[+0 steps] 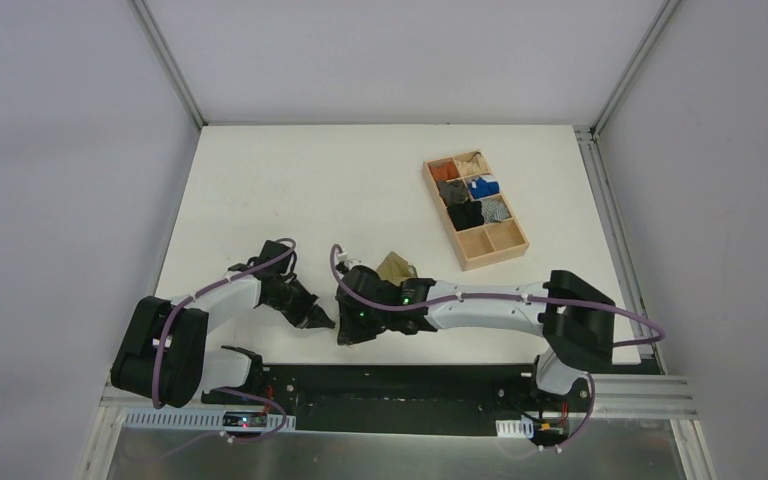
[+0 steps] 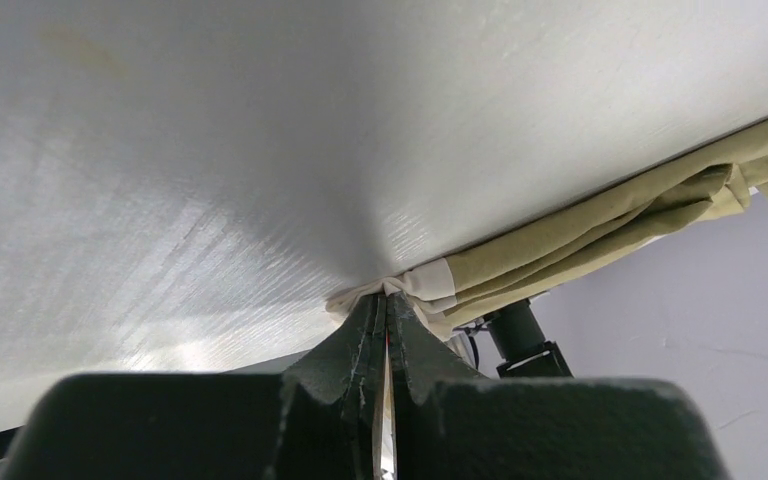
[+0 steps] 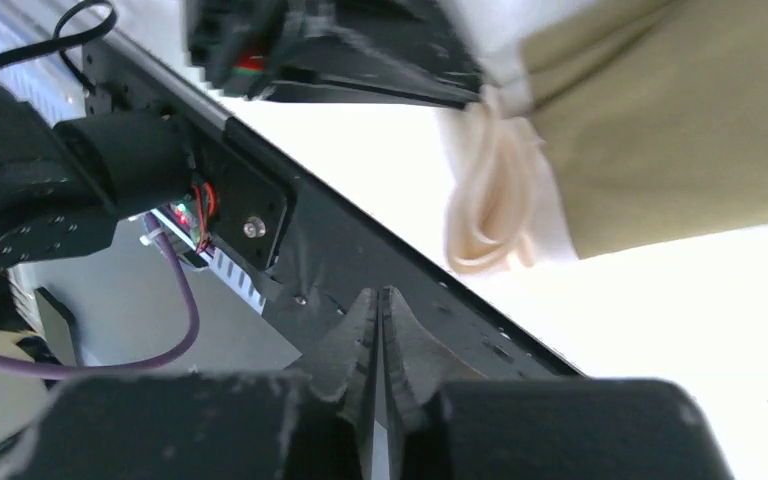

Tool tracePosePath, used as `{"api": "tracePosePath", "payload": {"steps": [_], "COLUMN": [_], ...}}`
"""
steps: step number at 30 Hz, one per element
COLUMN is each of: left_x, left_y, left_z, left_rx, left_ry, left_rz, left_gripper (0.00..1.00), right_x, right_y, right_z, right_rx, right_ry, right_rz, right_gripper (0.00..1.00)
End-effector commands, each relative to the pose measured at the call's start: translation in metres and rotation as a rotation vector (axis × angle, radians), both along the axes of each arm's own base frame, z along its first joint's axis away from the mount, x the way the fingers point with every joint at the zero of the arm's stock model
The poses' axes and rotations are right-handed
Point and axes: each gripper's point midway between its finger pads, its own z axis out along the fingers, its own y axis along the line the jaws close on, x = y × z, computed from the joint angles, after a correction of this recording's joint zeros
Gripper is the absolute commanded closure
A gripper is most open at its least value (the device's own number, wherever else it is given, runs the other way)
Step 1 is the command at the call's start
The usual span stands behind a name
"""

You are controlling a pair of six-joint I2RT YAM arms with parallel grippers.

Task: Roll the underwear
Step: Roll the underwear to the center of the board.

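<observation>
Left tool point(image 2: 387, 300) tight on underwear point(image 2: 600, 225).

**Camera Placement**

Top external view: high behind the arm bases, looking down on the whole table point(image 1: 290, 190). Left wrist view: low over the table, sighting past the left gripper point(image 2: 387, 292). Right wrist view: equally close, past the right gripper point(image 3: 380, 295). Both wrist views share the underwear point(image 2: 600, 225).
</observation>
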Motion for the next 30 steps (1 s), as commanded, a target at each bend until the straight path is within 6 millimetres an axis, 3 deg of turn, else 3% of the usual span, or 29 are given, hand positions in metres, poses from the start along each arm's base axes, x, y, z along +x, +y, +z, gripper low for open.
{"api": "tracePosePath", "payload": {"steps": [1,8,20,25,30], "left_x": [-0.008,-0.011,-0.011,-0.004,0.005], "left_y": [0.013,0.014,0.012,0.009,0.01], "left_z": [-0.014,-0.015,-0.013,0.001,0.02], "left_rx": [0.1,0.099,0.089,0.067,0.072], "left_ry": [0.016,0.017,0.009,-0.032,-0.092], "left_rz": [-0.015,-0.007,-0.01,-0.009,0.002], "left_gripper": [0.96,0.96,0.95,0.85,0.83], "right_x": [0.003,0.013,0.041,0.039,0.034], "right_y": [0.019,0.024,-0.011,-0.018,-0.028], "right_z": [0.01,-0.008,-0.043,-0.061,-0.081], "right_rx": [-0.027,-0.082,-0.243,-0.278,-0.309], "right_ry": [-0.095,-0.097,-0.138,-0.119,-0.092], "right_rz": [0.046,0.026,-0.043,-0.043,-0.055], "right_gripper": [1.0,1.0,1.0,1.0,1.0]}}
